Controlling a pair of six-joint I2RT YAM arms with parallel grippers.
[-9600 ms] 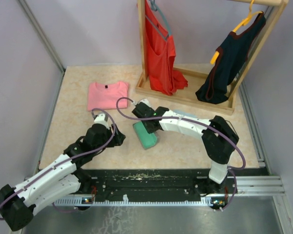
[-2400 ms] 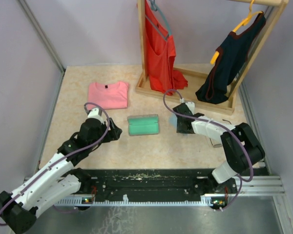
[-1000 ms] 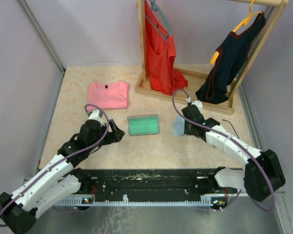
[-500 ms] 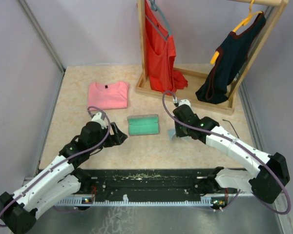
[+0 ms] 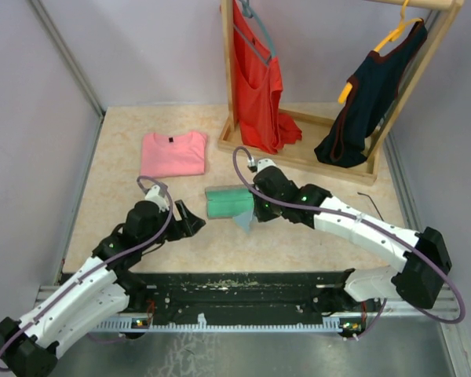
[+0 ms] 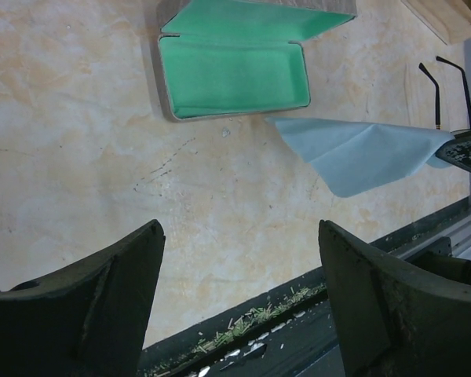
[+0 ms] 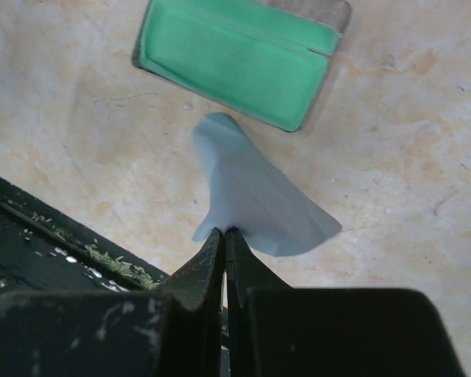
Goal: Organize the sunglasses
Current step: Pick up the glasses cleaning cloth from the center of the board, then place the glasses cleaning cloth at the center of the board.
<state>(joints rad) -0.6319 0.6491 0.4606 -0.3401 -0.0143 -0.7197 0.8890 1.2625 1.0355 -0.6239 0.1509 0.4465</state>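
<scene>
My right claw (image 7: 224, 234) is clamped on the cloth (image 7: 251, 196) just beside the open case (image 7: 228, 59), and my left claw (image 6: 237, 251) stands apart.

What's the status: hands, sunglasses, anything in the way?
Left hand open, empty. Right hand shut on blue cloth, dangling it beside the open case. Sunglasses lying off to the right, untouched. Case empty, nothing in the way.

Matt cloth (image 7: 255, 200) — thin dark-wire sunglasses (image 6: 438, 106)
</scene>
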